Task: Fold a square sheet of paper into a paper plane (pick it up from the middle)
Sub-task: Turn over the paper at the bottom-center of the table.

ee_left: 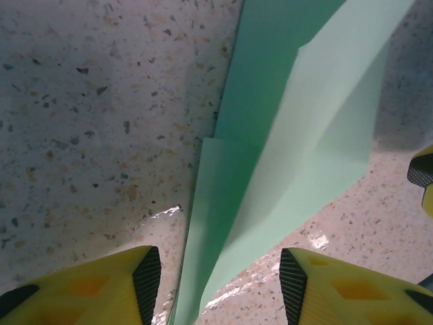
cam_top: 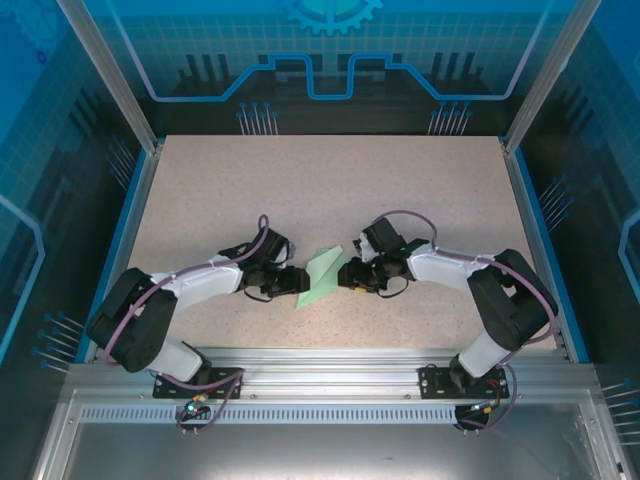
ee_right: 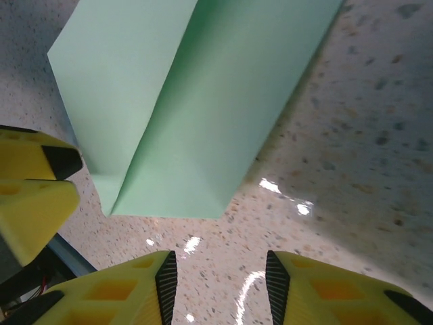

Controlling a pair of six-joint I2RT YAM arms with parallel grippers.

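The paper plane [cam_top: 320, 277] lies on the table [cam_top: 330, 190] at mid-width, near the front, directly between the two arms.

Top view: the plane is a slim, pointed, folded shape lying flat. The left gripper [cam_top: 291, 281] is just beside its left edge and the right gripper [cam_top: 348, 274] just beside its right. At this scale the jaw gaps cannot be read.

Left wrist view: the left gripper [ee_left: 220, 284] has its jaws apart. The narrowing end of the plane [ee_left: 298, 135] runs down between the pads [ee_left: 147, 279], with a gap on each side, so nothing is clamped. Stacked layers and a raised diagonal fold are plain here. One finger of the right gripper [ee_left: 422, 177] sits at the frame's right edge.

Right wrist view: the right gripper [ee_right: 220, 281] has its jaws apart with bare table between them. The plane [ee_right: 196, 101] lies just ahead, its blunt end and centre crease toward the camera. The left gripper's fingers [ee_right: 40, 183] are close at its side.

Assessment: the folding appears largely complete, and the paper reads as a plane rather than a square. Whether the wings need spreading or the creases pressing cannot be settled from these views.
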